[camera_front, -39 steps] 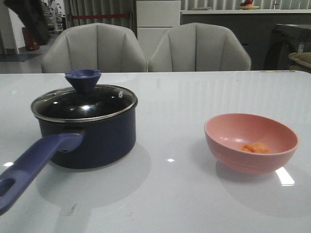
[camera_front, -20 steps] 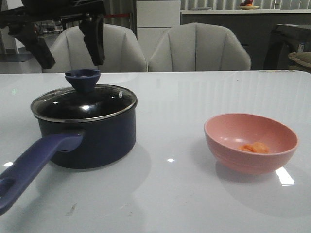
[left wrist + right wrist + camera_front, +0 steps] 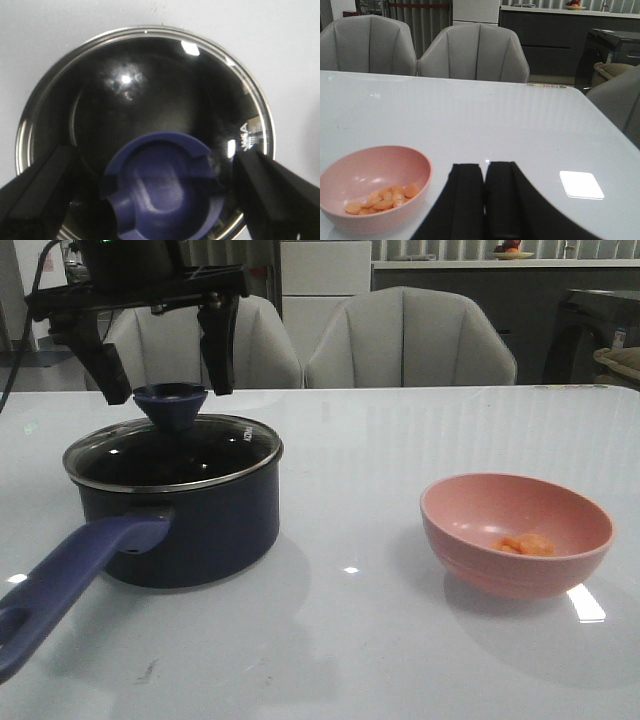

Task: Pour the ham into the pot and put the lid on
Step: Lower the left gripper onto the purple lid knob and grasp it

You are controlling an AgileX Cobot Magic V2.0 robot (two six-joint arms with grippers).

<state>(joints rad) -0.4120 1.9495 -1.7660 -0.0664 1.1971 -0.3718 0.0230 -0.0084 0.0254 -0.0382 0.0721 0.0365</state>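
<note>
left gripper (image 3: 163, 380): over the pot, jaws wide apart, one finger on each side of the knob; not touching it as far as the left wrist view shows
knob (image 3: 170, 405): navy funnel, sits between the two fingers and slightly below their tips; centred in the gap
lid (image 3: 175, 453): glass with steel rim, seated flat on the pot, still closing it
pot (image 3: 190, 520): dark navy, on the table (image 3: 350, 640) directly under the left gripper; long handle runs from the pot toward the camera and off to the pot's left
key relation: knob is straight down from the open jaws, so a short drop then a close looks like the next need; left arm is clearly the nearer one
pink bowl (image 3: 517, 532): well to the right of the pot, upright
ham (image 3: 524, 544): small orange cluster lying in the pink bowl's bottom, none in the pot yet
right gripper (image 3: 484, 192): jaws pressed together, holding nothing; near the pink bowl, on the side away from the pot
step judged: lid removal comes first, pouring not begun
</note>
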